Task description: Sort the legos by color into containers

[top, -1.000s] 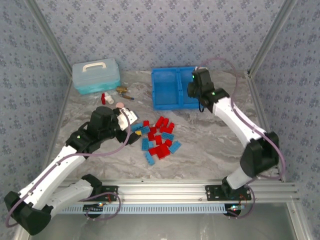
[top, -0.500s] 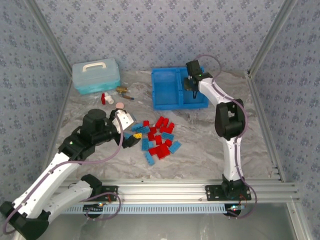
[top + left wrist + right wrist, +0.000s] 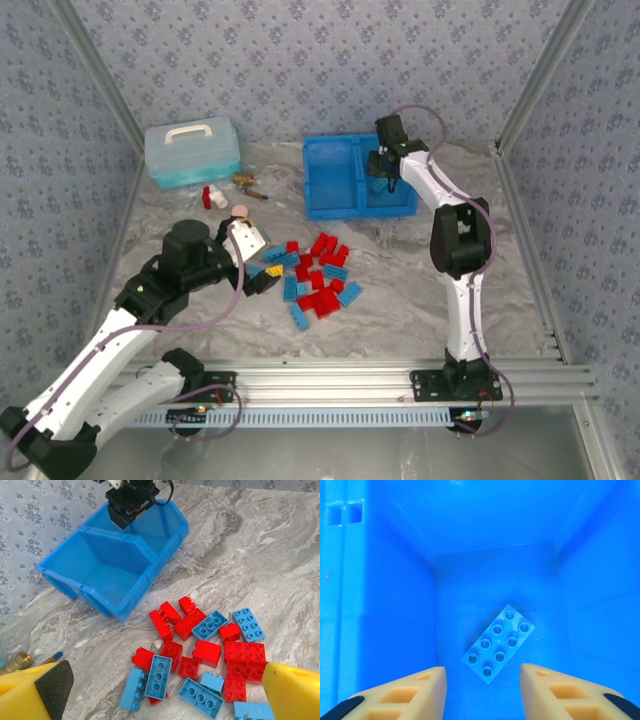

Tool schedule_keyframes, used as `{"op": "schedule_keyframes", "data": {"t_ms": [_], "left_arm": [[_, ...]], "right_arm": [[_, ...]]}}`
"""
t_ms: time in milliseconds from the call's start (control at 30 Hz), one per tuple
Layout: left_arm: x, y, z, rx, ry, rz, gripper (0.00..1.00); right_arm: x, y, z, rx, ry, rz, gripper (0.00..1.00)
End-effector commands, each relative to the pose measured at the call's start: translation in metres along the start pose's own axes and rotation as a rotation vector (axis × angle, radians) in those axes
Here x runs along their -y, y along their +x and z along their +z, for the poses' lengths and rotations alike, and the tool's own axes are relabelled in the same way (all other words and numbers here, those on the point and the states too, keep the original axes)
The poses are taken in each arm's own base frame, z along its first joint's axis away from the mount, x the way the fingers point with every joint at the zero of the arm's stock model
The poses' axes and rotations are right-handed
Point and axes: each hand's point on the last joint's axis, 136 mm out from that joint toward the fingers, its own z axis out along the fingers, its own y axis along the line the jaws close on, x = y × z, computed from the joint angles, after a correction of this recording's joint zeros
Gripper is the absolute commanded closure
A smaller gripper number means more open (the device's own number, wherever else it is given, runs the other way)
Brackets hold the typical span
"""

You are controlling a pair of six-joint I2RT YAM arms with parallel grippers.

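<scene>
Right gripper, jaws apart, over a light blue brick lying loose in the bin's right-hand compartment, evidently the blues' home; left gripper gapes wide above the pile.

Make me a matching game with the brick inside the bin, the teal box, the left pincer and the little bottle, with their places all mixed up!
Things:
1. light blue brick
2. teal box
3. left pincer
4. red-and-white bottle

Places:
A. wide open above the loose bricks
B. lying flat on the floor of the right compartment of the blue bin
C. in the back left corner of the table
D. on the table just in front of the teal box

Pairs: 1-B, 2-C, 3-A, 4-D
</scene>
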Motion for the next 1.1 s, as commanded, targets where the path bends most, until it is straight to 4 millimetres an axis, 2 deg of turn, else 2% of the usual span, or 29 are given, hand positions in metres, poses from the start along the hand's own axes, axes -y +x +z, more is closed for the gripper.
{"op": "schedule_keyframes", "data": {"t_ms": [0, 100, 200, 267, 367, 400, 500, 600, 700, 800, 900, 1067], "left_arm": [[-0.001, -0.004, 0.001, 0.016, -0.007, 0.015, 0.01], [-0.002, -0.002, 0.002, 0.01, -0.016, 0.018, 0.01], [-0.005, 0.003, 0.004, -0.009, -0.032, 0.022, 0.01], [-0.008, 0.007, 0.006, -0.027, -0.046, 0.027, 0.01], [-0.008, 0.013, 0.009, -0.047, -0.047, 0.035, 0.01], [-0.009, 0.013, 0.009, -0.048, -0.051, 0.036, 0.01], [-0.009, 0.017, 0.012, -0.059, -0.049, 0.038, 0.01], [-0.01, 0.02, 0.015, -0.069, -0.045, 0.038, 0.01], [-0.011, 0.022, 0.018, -0.079, -0.043, 0.033, 0.01], [-0.011, 0.024, 0.02, -0.088, -0.036, 0.026, 0.01], [-0.01, 0.026, 0.021, -0.094, -0.034, 0.023, 0.01], [-0.015, 0.031, 0.022, -0.12, -0.061, 0.025, 0.01]], "right_arm": [[0.0, -0.03, -0.058, 0.074, -0.031, 0.002, 0.56], [-0.005, -0.018, -0.092, 0.098, -0.063, 0.006, 0.56], [-0.016, 0.014, -0.13, 0.122, -0.103, -0.003, 0.54], [-0.03, 0.052, -0.155, 0.113, -0.146, -0.023, 0.53], [-0.048, 0.116, -0.18, 0.08, -0.185, -0.089, 0.49], [-0.055, 0.146, -0.184, 0.05, -0.208, -0.14, 0.46], [-0.074, 0.212, -0.201, -0.008, -0.264, -0.305, 0.37], [-0.075, 0.266, -0.207, -0.034, -0.216, -0.531, 0.28], [-0.074, 0.296, -0.203, -0.077, -0.206, -0.649, 0.22], [-0.081, 0.315, -0.195, -0.135, -0.262, -0.706, 0.18], [-0.088, 0.324, -0.181, -0.161, -0.3, -0.739, 0.08], [-0.09, 0.321, -0.159, -0.254, -0.313, -0.7, 0.05]]}}
